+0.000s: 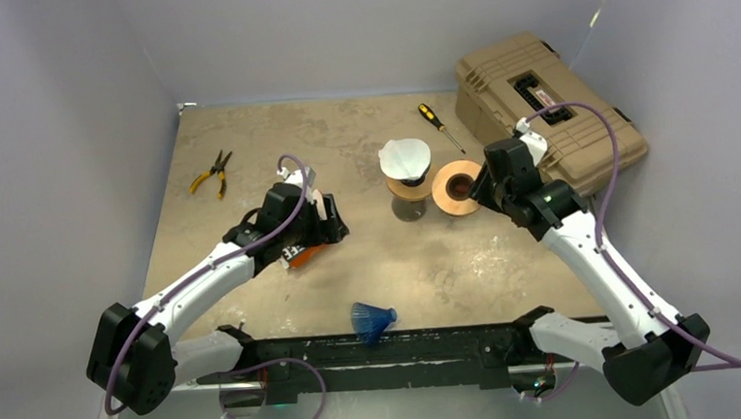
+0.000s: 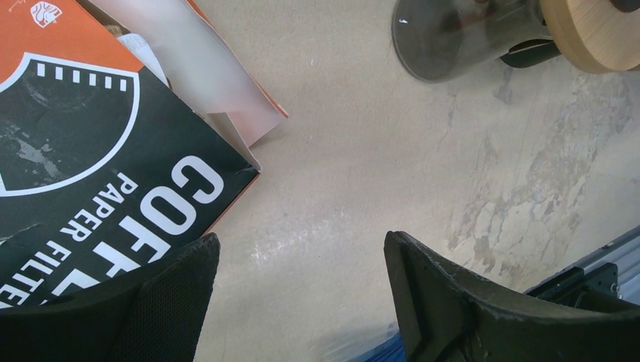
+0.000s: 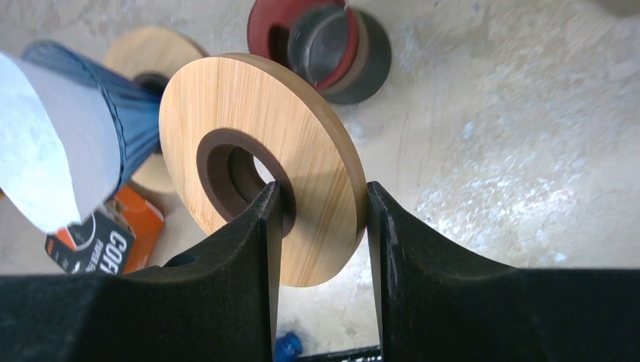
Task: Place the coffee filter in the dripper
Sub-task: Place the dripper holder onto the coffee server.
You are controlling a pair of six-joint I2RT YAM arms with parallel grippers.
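A white paper coffee filter [image 1: 405,156] sits opened in the cone-shaped dripper [image 1: 410,186], which stands on a wooden base at mid-table. In the right wrist view the coffee filter [image 3: 38,151] fills the dripper's dark ribbed cone [image 3: 121,105]. My right gripper [image 1: 477,185] is just right of the dripper, shut on a tilted wooden ring [image 3: 302,151]. One finger is in the ring's dark centre hole, the other on its rim. My left gripper [image 2: 300,249] hangs open and holds nothing, beside the orange and black filter box [image 2: 90,173].
A tan tool case [image 1: 550,111] stands at the back right, with a screwdriver [image 1: 439,128] left of it. Yellow pliers [image 1: 211,173] lie at the back left. A blue ribbed cone [image 1: 373,319] lies by the near edge. A red and grey round object [image 3: 317,38] rests beyond the ring.
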